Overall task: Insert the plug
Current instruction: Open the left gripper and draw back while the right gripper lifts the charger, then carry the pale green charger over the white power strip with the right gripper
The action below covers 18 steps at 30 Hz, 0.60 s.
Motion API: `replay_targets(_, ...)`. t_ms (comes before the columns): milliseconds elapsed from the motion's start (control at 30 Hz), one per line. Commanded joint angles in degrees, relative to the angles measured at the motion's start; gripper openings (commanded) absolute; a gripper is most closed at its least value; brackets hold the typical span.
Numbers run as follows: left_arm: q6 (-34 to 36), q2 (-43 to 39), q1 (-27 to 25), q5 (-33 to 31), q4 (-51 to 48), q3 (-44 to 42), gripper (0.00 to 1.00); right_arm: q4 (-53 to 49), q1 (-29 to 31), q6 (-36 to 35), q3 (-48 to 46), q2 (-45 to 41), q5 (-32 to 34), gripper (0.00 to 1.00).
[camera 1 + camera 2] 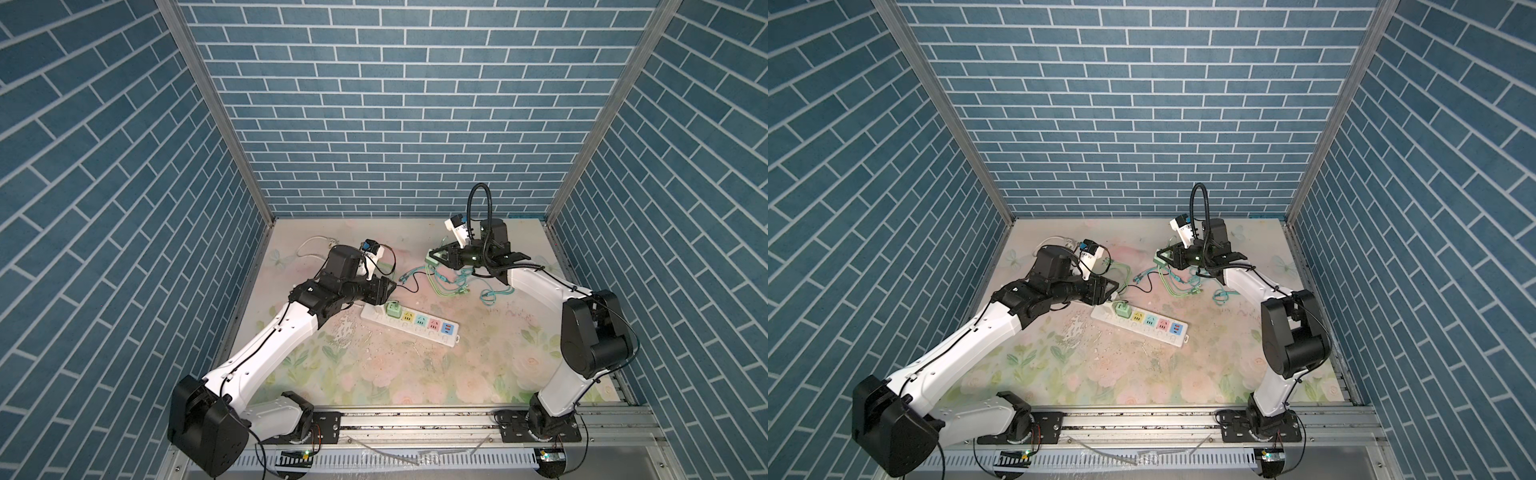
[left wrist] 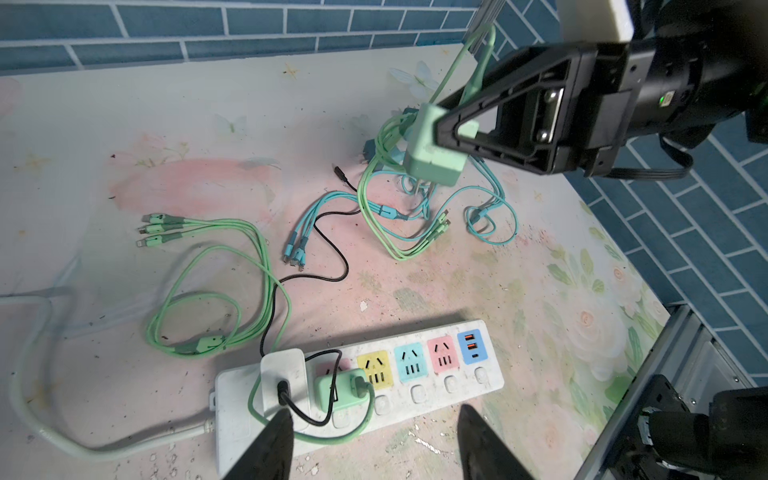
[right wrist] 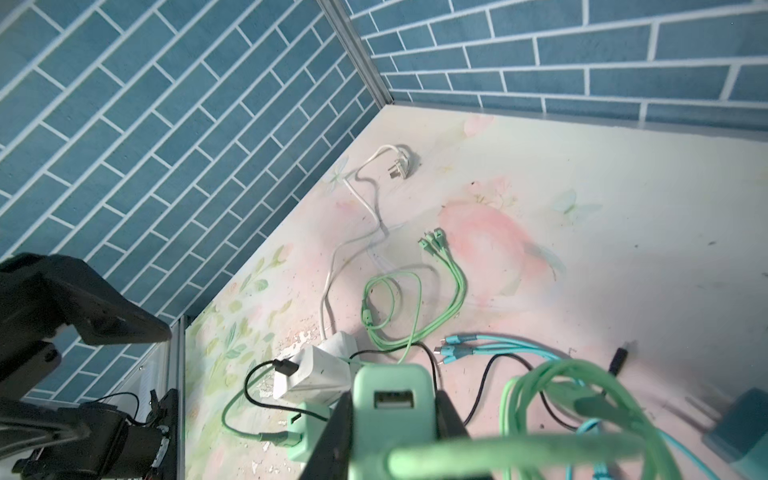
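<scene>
Blue brick-patterned walls [image 1: 374, 104] with white joints enclose a pale tabletop [image 1: 415, 374] printed with pink roses and green leaves. The white power strip [image 2: 237, 424] has yellow, cyan, pink and blue socket panels. The plug [image 2: 428, 160] is mint-green.

**Right gripper** [image 3: 392, 432]: two black fingers [image 3: 332, 440] pressed against opposite sides of a mint-green charger [image 3: 390, 384], whose USB port faces the lens.
**Looped green cable** [image 3: 582, 395]: blurred and close to the lens, beside the held charger.
**White charger** [image 3: 311, 376]: has a black cable [image 3: 484, 371] plugged into it.
**Second green charger** [image 3: 305, 432]: just beside the white one, partly hidden by a finger.
**Green multi-head cable** [image 3: 459, 286] and **teal multi-head cable** [image 3: 498, 343]: lie loose on the floral table [image 3: 623, 187].
**White cord with plug** [image 3: 401, 164]: lies near the corner.
**Dark teal block** [image 3: 744, 419]: too blurred to identify.
**Left arm** [image 3: 62, 324]: black, by the blue brick wall [image 3: 166, 124].
</scene>
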Motion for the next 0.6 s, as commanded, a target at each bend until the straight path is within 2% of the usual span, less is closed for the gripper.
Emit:
replay_targets(0,-0.99,-0.35,0.33,-1.85,-0.92,-1.56,0.64,-1.37,4.54,-7.32,-4.06,-2.16,0.72,0.0)
replay_targets(233,-2.86,-1.37,0.33,-2.83,-0.62,-3.06,0.63,2.56,12.15,-11.42,-12.93,-4.09,11.2,0.0)
replay_targets(567,-3.26,-2.81,0.34,-2.68,0.13,-5.0,0.63,9.85,19.0,-16.26,-20.65,-6.38,19.19,0.0)
